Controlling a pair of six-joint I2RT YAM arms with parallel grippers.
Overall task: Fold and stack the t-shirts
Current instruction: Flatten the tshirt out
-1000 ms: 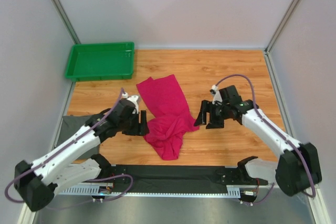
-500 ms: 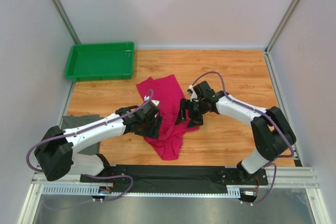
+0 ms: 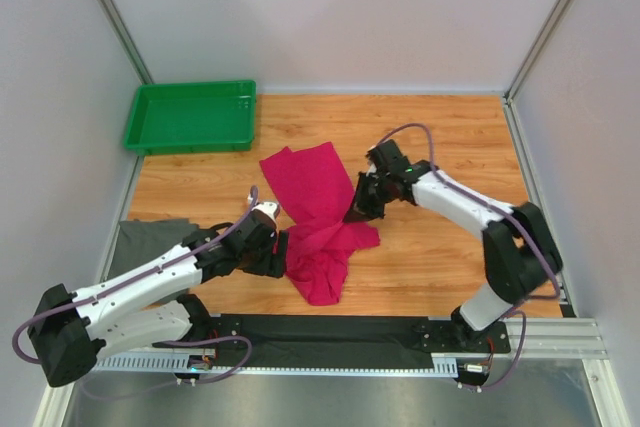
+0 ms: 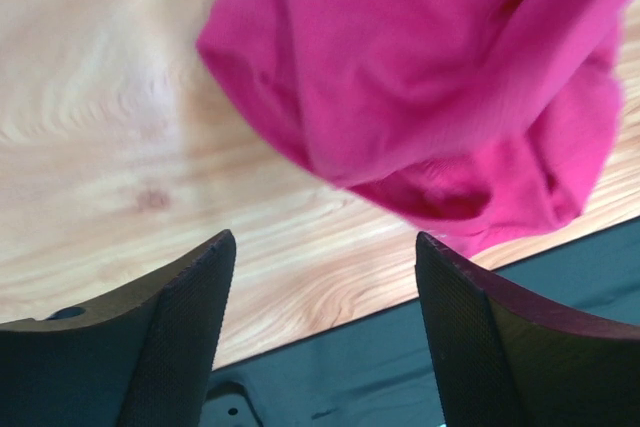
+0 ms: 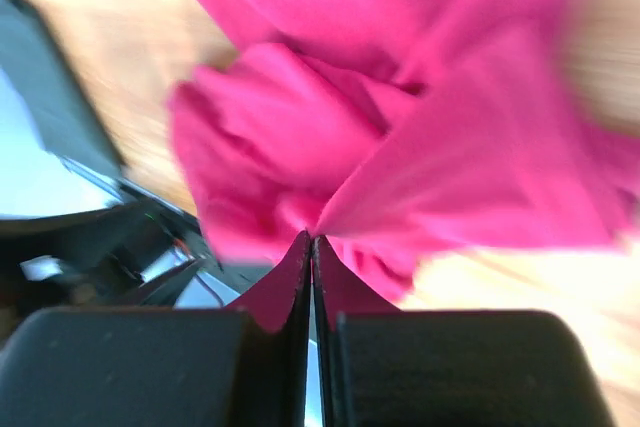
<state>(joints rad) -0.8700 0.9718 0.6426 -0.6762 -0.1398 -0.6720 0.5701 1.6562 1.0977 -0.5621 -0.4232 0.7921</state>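
clearly the spreading step: right gripper was clamped on the crumpled pink t-shirt at mid table, left gripper w/ jaws apart beside it. next, left prob. must pinch too.

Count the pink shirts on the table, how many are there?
1. The pink t-shirt lies crumpled in the middle of the table, its right edge pinched by the right hand. Its folds could hide another; I cannot tell.
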